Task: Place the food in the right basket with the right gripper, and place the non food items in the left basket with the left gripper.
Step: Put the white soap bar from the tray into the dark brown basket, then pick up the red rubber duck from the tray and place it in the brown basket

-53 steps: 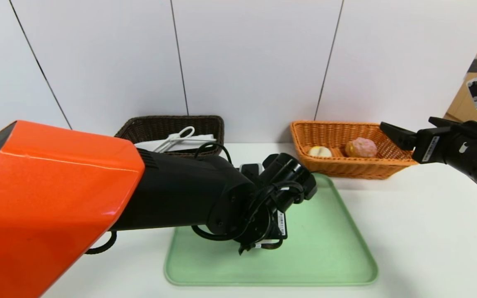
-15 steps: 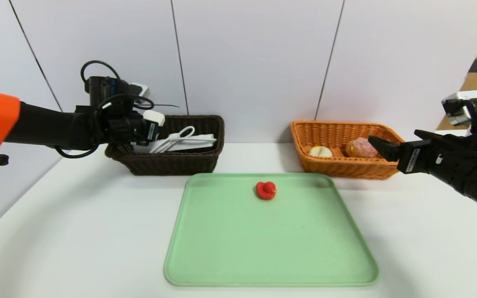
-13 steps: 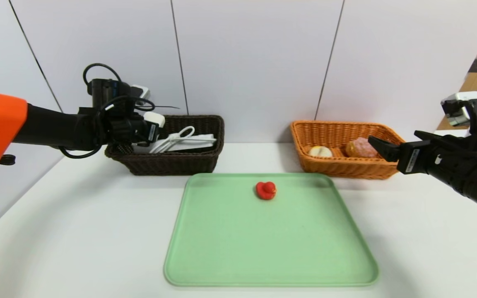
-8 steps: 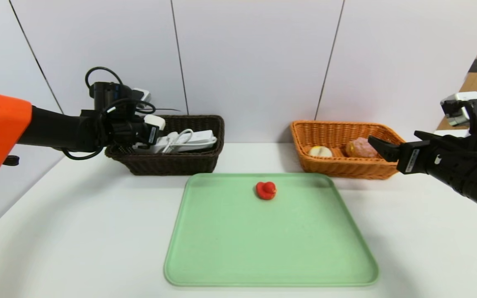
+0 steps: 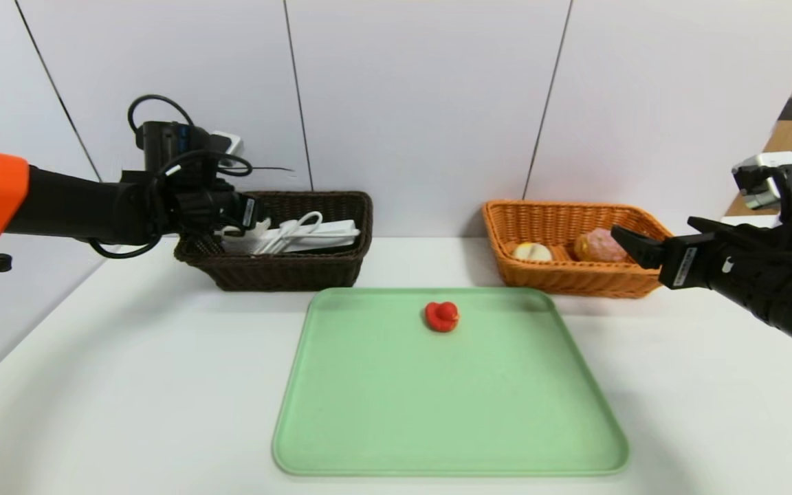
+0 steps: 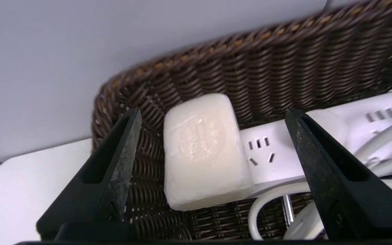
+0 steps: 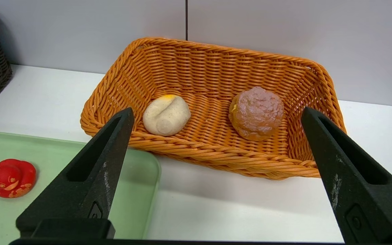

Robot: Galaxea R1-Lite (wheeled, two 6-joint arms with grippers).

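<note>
Soap bar (image 6: 202, 149) lies in left basket (image 5: 286, 271); left gripper (image 6: 213, 115) spread, empty above. Right gripper (image 7: 216, 114) parked, spread (idle). I fetch duck (image 5: 442, 316), tray's twelve o'clock.

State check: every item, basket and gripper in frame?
left gripper: open, above the brown basket
soap bar: in the brown basket, leaning on the power strip
red duck: on the green tray
cream bun, pink-brown bun: in the orange basket
right gripper: open, empty, by the orange basket
</note>
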